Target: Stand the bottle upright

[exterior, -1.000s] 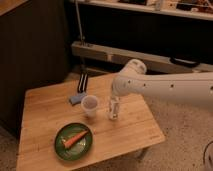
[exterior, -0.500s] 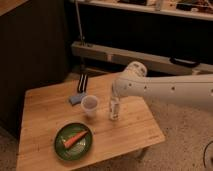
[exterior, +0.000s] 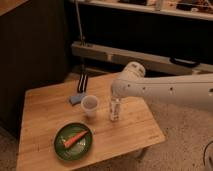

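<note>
The small clear bottle (exterior: 115,109) stands upright on the wooden table (exterior: 45,105), just right of the translucent whitish cup (exterior: 89,106). My white arm reaches in from the right, and my gripper (exterior: 116,96) is right above the bottle's top, at its cap. The arm's end hides the cap and the gripper's tips.
A green plate (exterior: 59,147) with an orange carrot (exterior: 74,139) sits at the table's front left. A blue sponge (exterior: 75,99) and a dark flat object (exterior: 82,82) lie near the back edge. A shelf unit stands behind the table.
The arm has stayed at about the same height above the bottle. The bottle stays upright in the same spot.
</note>
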{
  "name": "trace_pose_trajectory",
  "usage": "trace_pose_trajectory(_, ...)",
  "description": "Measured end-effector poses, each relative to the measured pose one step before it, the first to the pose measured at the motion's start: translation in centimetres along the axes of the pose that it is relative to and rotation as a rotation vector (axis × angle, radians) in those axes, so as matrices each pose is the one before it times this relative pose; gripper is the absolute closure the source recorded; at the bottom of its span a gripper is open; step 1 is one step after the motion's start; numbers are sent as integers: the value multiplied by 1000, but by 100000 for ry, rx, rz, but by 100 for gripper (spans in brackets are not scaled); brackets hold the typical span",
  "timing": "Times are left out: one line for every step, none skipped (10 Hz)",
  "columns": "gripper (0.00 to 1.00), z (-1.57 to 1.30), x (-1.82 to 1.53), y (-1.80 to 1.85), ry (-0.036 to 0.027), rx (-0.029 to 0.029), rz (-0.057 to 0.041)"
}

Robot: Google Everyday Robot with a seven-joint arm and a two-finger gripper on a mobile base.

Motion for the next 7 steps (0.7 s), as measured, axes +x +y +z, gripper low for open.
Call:
trace_pose_trajectory(20,-164,41,-82,-71,393,18)
trace_pose_trajectory(20,-155,-9,-82,-122,368,49)
trace_pose_trajectory(20,-166,-9,-47,-102,383,70)
trace_pose_trajectory(20,-148,-28,-35,7,346,29)
trace_pose_trajectory(20,-205,-158,-17,159,513,136)
trace_pose_trajectory(20,-84,-192,50,634,-53,239)
trace_pose_trajectory(20,79,-329,-186,1829,-129,579)
